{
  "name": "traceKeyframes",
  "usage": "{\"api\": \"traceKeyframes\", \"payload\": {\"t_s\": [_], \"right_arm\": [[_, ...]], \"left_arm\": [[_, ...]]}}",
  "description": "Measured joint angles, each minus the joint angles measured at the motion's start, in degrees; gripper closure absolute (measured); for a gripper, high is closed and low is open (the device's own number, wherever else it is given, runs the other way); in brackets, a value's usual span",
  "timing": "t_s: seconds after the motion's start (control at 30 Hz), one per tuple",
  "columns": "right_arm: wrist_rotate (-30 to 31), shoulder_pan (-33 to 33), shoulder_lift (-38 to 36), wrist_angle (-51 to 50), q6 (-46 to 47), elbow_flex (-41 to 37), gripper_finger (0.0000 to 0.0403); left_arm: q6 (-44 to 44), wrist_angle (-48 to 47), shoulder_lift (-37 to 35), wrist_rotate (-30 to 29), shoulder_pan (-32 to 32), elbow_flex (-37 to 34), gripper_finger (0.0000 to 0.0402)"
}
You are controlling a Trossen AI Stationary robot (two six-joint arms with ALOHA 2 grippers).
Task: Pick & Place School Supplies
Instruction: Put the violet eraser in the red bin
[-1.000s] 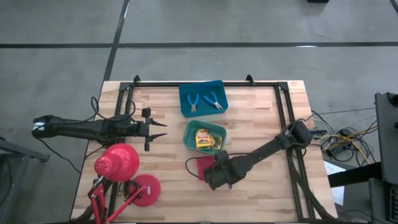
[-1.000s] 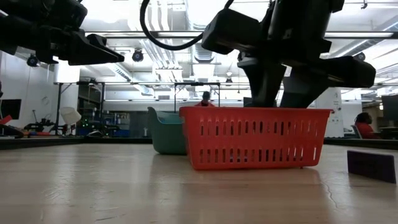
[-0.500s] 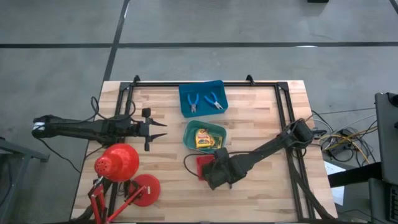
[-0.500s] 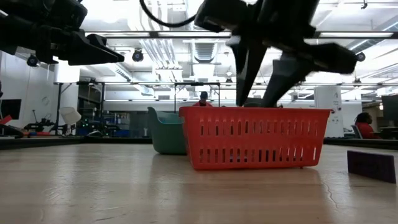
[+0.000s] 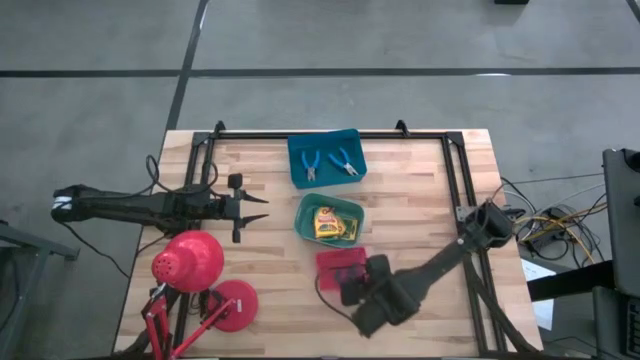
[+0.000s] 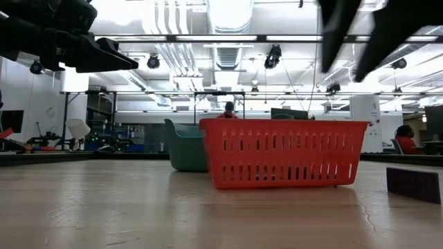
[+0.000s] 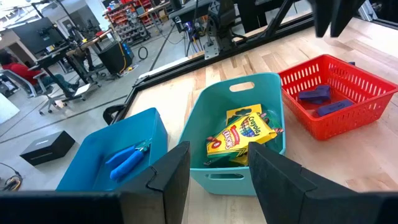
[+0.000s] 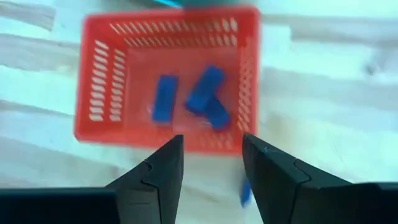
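three blue-purple blocks (image 8: 205, 93) lie loose in the red basket (image 8: 99, 74), two of them touching and one just beside; a fourth block (image 8: 245, 191) sits on the bare table (image 5: 420, 190) just outside the basket's near wall, and in the low view it shows as a dark slab (image 6: 413, 184) off to the side of the basket (image 6: 284, 155). the right gripper (image 8: 211, 158) hangs above the basket's edge on the side toward that stray block, its fingers parted to a moderate gap with nothing between them. from above, the right arm reaches in from the table's right side and its gripper (image 5: 352, 290) sits beside the basket (image 5: 335, 262)

the other supplies look sorted: the crayon boxes (image 7: 242, 132) rest in the teal bin (image 7: 205, 118), and the blue-handled tools (image 7: 127, 158) lie in the blue tray (image 7: 93, 155). the left gripper (image 5: 255, 208) waits at the table's left side, well apart from the trays, fingers (image 7: 171, 177) spread and empty. a red desk lamp (image 5: 188, 262) stands below it

judging by the layout, the step in hand is the last block: three are placed, one remains. the next move calls for the right gripper to shift over the stray block, line its fingers across the narrow sides, descend to the wood, close, then lift over the basket wall and let go. the block lies low and close to the basket, so a finger could catch the wall
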Motion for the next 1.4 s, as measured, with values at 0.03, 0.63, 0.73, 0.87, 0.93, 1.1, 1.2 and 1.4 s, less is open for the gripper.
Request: {"api": "traceKeyframes", "payload": {"t_s": [0.03,0.63,0.73,0.87,0.93,1.1,1.2,1.4], "right_arm": [[-0.2,0.8,0.0,-0.5,1.5,0.0,0.0243],[-8.0,4.7,0.5,1.9,9.2,-4.9,0.0243],[-8.0,4.7,0.5,4.1,9.2,-6.2,0.0243],[-8.0,4.7,0.5,8.2,8.7,-8.6,0.0243],[-8.0,4.7,0.5,10.1,8.2,-9.8,0.0243],[-8.0,4.7,0.5,14.6,7.5,-13.2,0.0243],[-7.9,4.7,0.5,16.3,5.3,-14.9,0.0246],[-7.9,4.6,0.5,19.1,4.9,-17.5,0.0261]], "left_arm": [[0.0,0.0,0.0,0.0,0.0,0.0,0.0234],[0.0,0.0,0.0,0.0,0.0,0.0,0.0234],[0.0,0.0,0.0,0.0,0.0,0.0,0.0234],[0.0,0.0,0.0,0.0,-0.1,0.0,0.0234],[0.0,0.0,0.0,0.0,-0.1,0.0,0.0234],[0.0,0.0,0.0,0.0,0.0,0.0,0.0234],[0.0,0.0,0.0,0.0,0.0,0.0,0.0234],[0.0,0.0,0.0,0.0,0.0,0.0,0.0234]]}}
